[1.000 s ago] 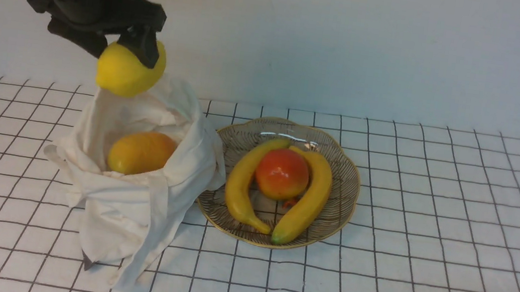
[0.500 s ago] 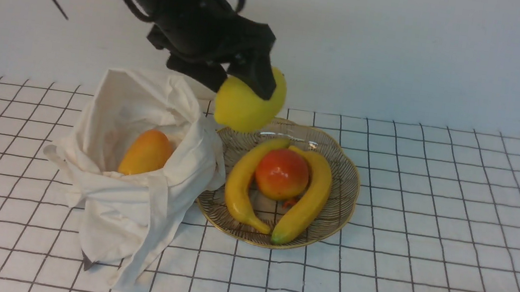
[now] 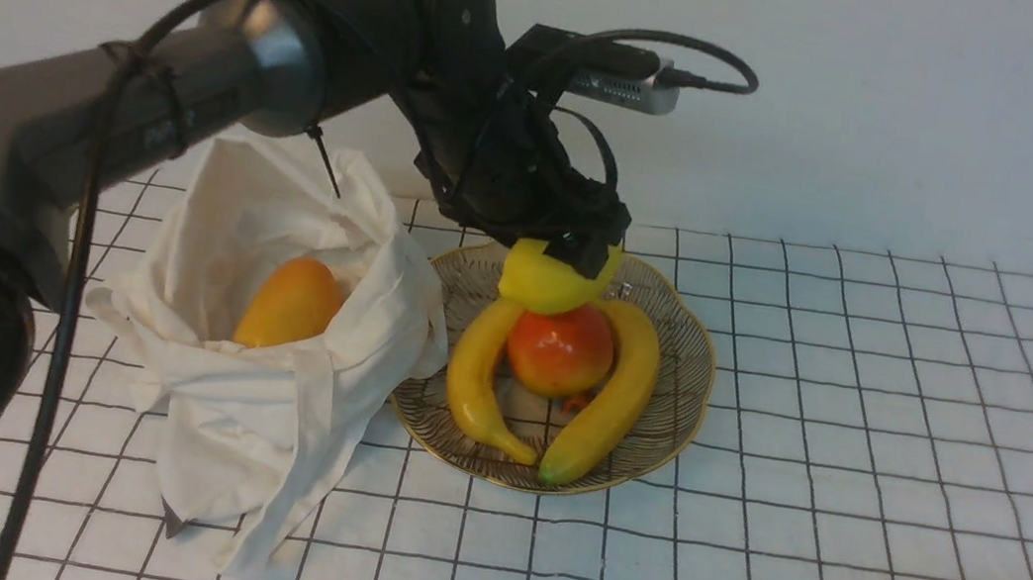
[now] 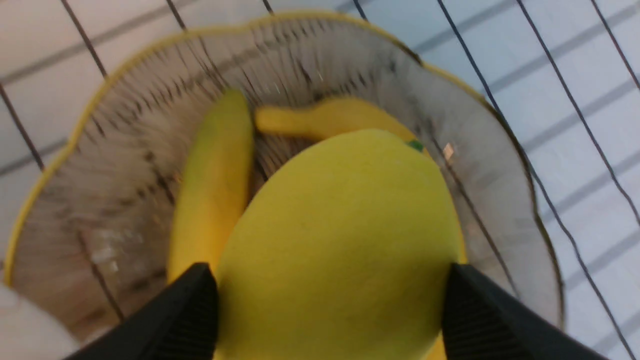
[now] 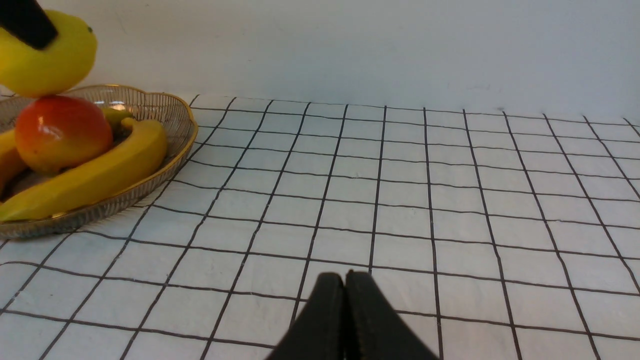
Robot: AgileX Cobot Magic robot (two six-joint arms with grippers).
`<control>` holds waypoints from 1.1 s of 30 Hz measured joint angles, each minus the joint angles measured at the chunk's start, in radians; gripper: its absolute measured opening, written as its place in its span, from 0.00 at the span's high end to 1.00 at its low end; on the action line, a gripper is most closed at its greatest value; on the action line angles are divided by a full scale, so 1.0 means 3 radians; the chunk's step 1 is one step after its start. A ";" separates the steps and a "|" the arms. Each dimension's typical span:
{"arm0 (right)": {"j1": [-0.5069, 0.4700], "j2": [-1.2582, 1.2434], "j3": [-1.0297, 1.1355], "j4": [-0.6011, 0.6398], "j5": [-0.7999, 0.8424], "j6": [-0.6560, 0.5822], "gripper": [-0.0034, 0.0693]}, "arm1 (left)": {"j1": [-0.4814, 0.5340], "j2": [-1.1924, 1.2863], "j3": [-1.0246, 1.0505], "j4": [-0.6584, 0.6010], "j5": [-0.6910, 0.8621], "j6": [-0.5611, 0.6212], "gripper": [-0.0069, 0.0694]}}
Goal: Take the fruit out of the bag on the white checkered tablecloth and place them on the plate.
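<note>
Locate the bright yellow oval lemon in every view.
Front view: lemon in the left gripper, just above the round red-orange fruit.
Left wrist view: lemon between the black fingers, over the plate.
Right wrist view: lemon directly above that fruit.
Shared landmark: the scalloped gold-rimmed plate.

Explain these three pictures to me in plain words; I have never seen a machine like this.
This is a robot with two arms. The front picture looks forward from between them; the left arm reaches out over a checkered cloth. The other two pictures come from cameras on the wrists. The left fingers grip a lemon above a plate holding two bananas and a red fruit; the lemon seems to touch that fruit. Beside the plate, a cloth bag holds a mango. The right fingers are shut, empty, over the cloth.
</note>
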 joint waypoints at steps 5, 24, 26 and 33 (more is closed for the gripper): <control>0.0000 0.0000 0.0000 0.0000 0.0000 0.0000 0.97 | 0.0000 0.0129 0.0000 0.0000 -0.0409 -0.0006 0.09; 0.0000 0.0000 0.0000 0.0000 0.0000 0.0000 0.97 | 0.0000 -0.0106 0.0000 0.0427 0.0156 0.0006 0.22; 0.0000 0.0000 0.0000 0.0000 0.0000 0.0000 0.97 | 0.0000 -0.0332 0.0000 0.0545 0.0433 -0.0006 0.41; 0.0000 0.0000 0.0000 0.0000 0.0000 0.0000 0.97 | 0.0000 -0.0985 0.0000 0.0849 0.1265 -0.0006 0.89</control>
